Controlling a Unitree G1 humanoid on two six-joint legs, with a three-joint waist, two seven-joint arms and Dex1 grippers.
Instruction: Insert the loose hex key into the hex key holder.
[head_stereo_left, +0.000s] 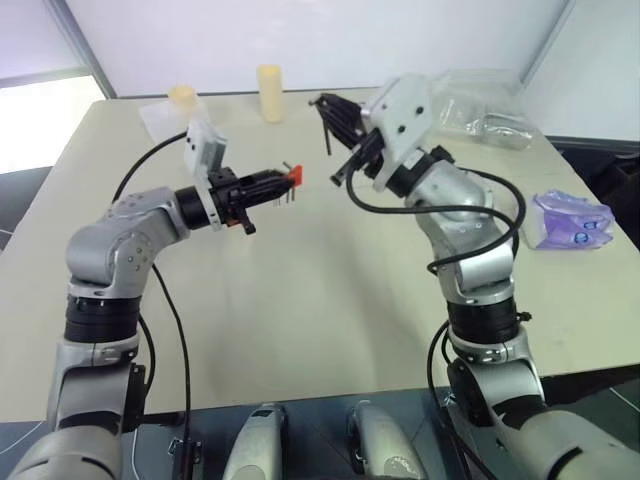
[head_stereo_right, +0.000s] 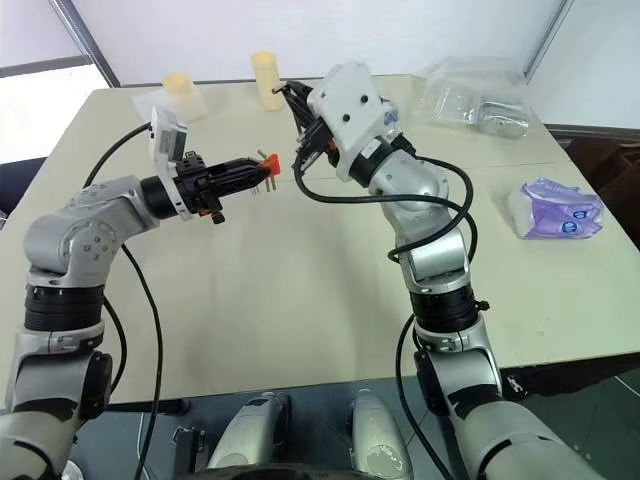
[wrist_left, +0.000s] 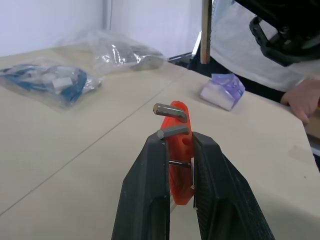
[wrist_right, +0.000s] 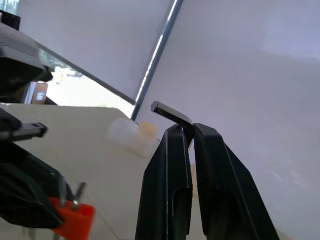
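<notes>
both arms hang over the table, well above it, so the two parts can meet in open air. the left gripper is clamped on the holder, its red end and short keys pointing toward the other arm, likely to offer a slot. the right gripper pinches the key near its bend, long leg hanging down, just beside the holder but apart.

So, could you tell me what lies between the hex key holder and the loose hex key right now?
Nothing: in the left eye view, only open air above bare table separates the hex key holder from the loose hex key.
</notes>
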